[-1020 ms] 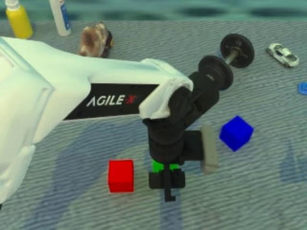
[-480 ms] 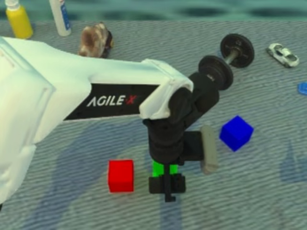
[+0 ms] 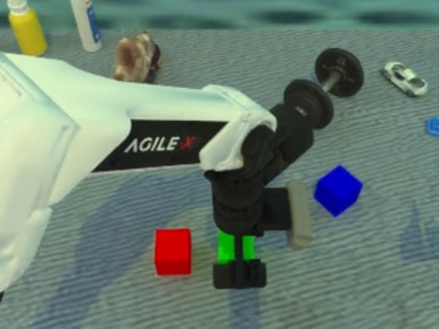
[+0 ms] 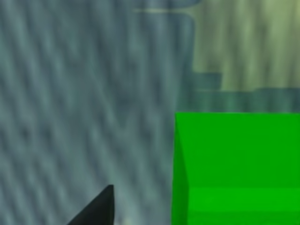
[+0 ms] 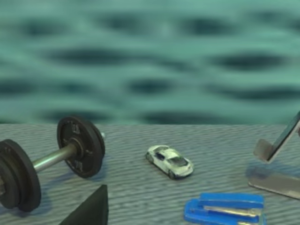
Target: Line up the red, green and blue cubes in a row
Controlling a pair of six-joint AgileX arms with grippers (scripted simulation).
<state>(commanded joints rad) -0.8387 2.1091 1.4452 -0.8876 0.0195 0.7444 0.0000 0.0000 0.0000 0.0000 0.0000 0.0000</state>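
Near the table's front middle, my left gripper (image 3: 239, 273) points straight down over the plain bright-green cube (image 3: 230, 245); I cannot tell whether its fingers grip it. Just left, apart, sits the glossy solid red cube (image 3: 172, 251), square to the table edge. Further right stands the deep-blue cube (image 3: 337, 190), turned diagonal, open ribbed grey tabletop (image 3: 357, 274) around it. My right arm is parked out of sight.

This is a rendered simulation scene, not a real room. A grey woven-textured table (image 3: 384, 274) sits before a blurred teal backdrop with no walls or furniture. Unrelated odds and ends lie scattered on it: a dumbbell (image 3: 329, 82), a white toy car (image 3: 405, 77), a yellow bottle (image 3: 26, 29), a blue stapler (image 5: 225, 208).
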